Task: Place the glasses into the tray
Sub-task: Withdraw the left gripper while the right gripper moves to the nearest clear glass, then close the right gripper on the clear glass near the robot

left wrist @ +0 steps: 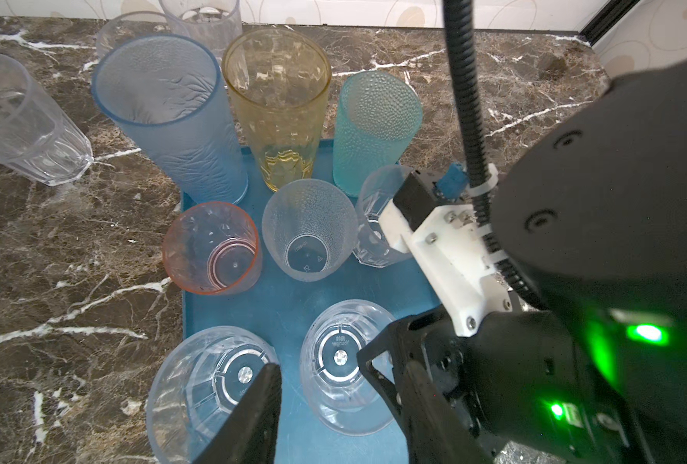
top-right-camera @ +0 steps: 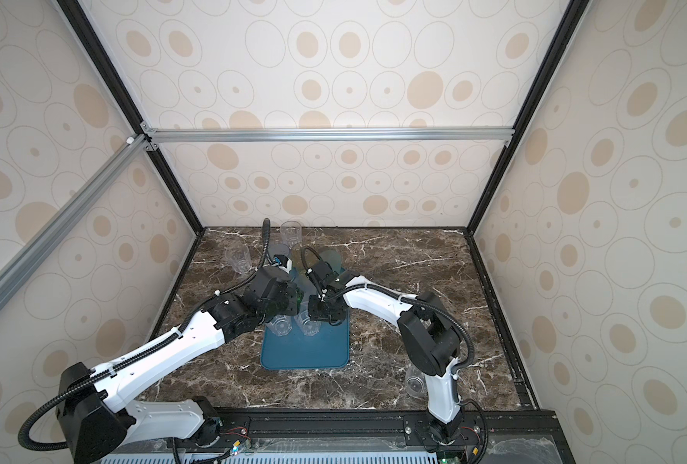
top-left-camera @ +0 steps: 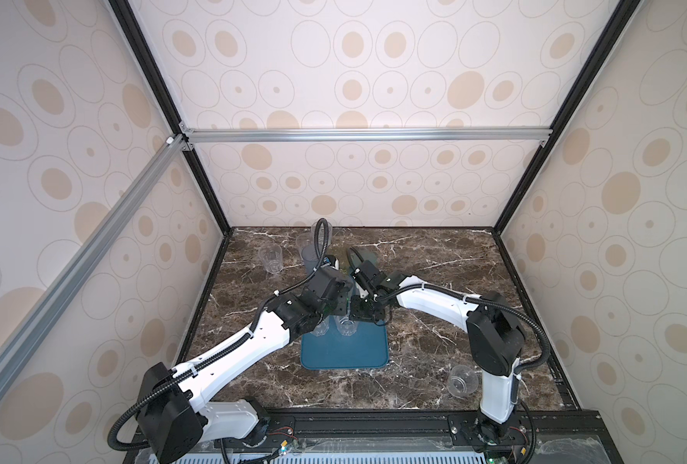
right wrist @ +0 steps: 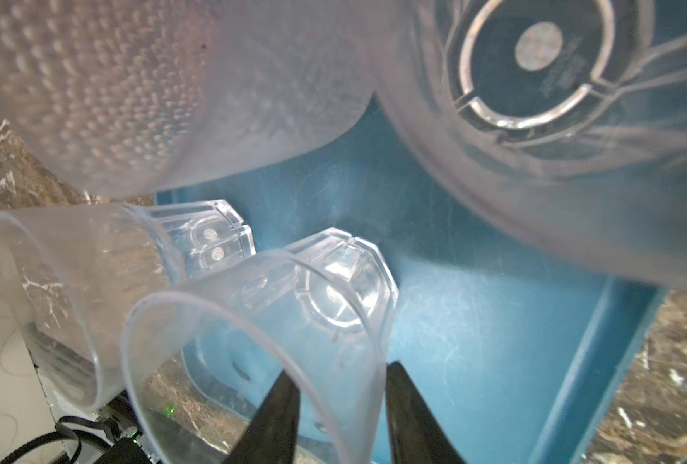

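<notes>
The teal-blue tray [top-left-camera: 346, 355] [top-right-camera: 305, 355] [left wrist: 285, 305] [right wrist: 494, 361] holds several glasses: frosted blue [left wrist: 165, 108], yellow [left wrist: 277, 104], teal-green [left wrist: 374, 128], pink [left wrist: 213, 249], a dotted pale one [left wrist: 307, 229] and clear faceted ones. My right gripper [right wrist: 338, 369] is open and straddles the rim of a clear glass [right wrist: 326, 297] [left wrist: 342, 369] standing on the tray, one finger inside and one outside. My left gripper [left wrist: 342, 365] is open above that same glass. Bare tray shows between its finger and the glass. A second clear glass [left wrist: 209, 393] stands beside it.
Off the tray, a clear glass [top-left-camera: 270, 259] [left wrist: 24, 120] stands at the back left, and two more [top-left-camera: 321, 231] near the back wall. Another clear glass [top-left-camera: 461, 381] [top-right-camera: 414, 383] stands upright by the right arm's base. Both wrists crowd together over the tray.
</notes>
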Available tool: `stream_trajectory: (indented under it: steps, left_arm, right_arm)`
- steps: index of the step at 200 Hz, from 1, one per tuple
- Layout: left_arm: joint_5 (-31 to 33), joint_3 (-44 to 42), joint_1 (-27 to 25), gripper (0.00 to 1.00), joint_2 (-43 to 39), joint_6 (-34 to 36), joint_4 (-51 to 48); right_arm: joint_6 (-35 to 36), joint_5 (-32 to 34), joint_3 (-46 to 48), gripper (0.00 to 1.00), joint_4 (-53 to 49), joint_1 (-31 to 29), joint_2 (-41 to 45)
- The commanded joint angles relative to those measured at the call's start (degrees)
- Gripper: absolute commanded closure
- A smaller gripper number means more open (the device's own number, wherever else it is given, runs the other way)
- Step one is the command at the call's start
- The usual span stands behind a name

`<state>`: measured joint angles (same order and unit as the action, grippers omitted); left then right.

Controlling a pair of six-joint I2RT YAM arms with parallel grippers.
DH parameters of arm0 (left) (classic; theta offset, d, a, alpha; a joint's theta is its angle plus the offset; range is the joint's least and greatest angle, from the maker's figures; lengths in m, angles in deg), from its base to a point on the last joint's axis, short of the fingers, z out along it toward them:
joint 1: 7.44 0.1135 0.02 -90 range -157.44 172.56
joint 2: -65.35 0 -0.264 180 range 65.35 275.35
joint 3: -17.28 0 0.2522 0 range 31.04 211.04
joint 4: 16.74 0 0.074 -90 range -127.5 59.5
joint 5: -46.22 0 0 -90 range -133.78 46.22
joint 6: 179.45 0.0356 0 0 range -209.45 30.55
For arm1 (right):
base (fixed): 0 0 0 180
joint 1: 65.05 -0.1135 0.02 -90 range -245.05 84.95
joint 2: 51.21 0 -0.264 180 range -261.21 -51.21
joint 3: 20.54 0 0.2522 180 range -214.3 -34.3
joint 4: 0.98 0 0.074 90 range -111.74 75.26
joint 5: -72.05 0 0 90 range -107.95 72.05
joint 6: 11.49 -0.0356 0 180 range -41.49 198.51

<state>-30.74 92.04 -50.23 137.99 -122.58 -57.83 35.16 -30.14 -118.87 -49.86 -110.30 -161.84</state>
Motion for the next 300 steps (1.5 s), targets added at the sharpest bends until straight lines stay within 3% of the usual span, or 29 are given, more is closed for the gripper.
stream_trajectory:
  steps: [1, 44, 76, 116, 152, 191, 243, 300]
  left_arm:
    - [0.85, 0.0, 0.52, 0.51, -1.41, 1.3, 0.44]
    - [2.71, -0.12, 0.44, 0.52, -1.71, 1.63, 1.71]
    - [3.64, -2.41, -2.4, 0.53, -3.67, 2.77, 9.57]
    - [4.26, -6.6, -7.26, 0.54, -4.58, 3.21, 21.26]
    - [1.84, -7.18, -7.98, 0.54, -1.2, 2.26, 23.51]
    - [1.2, -7.2, -8.19, 0.53, 0.02, 2.96, 24.25]
    - [1.73, -8.38, -8.1, 0.53, -0.35, 3.32, 24.23]
    - [2.08, -8.92, -8.04, 0.53, -0.28, 3.72, 23.59]
  right_arm:
    - [0.59, -0.45, 0.81, 0.55, -1.06, 0.63, 3.56]
    - [7.78, 7.26, 6.21, 0.53, -15.26, 4.78, 16.09]
    - [10.89, 14.77, 10.24, 0.53, -29.89, 7.32, 25.61]
    - [7.55, 19.53, 13.74, 0.54, -44.28, 8.09, 36.03]
    - [4.14, 17.51, 17.91, 0.57, -50.2, 8.11, 41.43]
    - [1.73, 11.77, 23.88, 0.59, -48.07, 8.08, 43.94]
    - [0.4, 9.22, 31.9, 0.59, -41.41, 8.03, 42.92]
    - [-1.88, 8.89, 38.22, 0.75, -30.1, 8.01, 39.74]
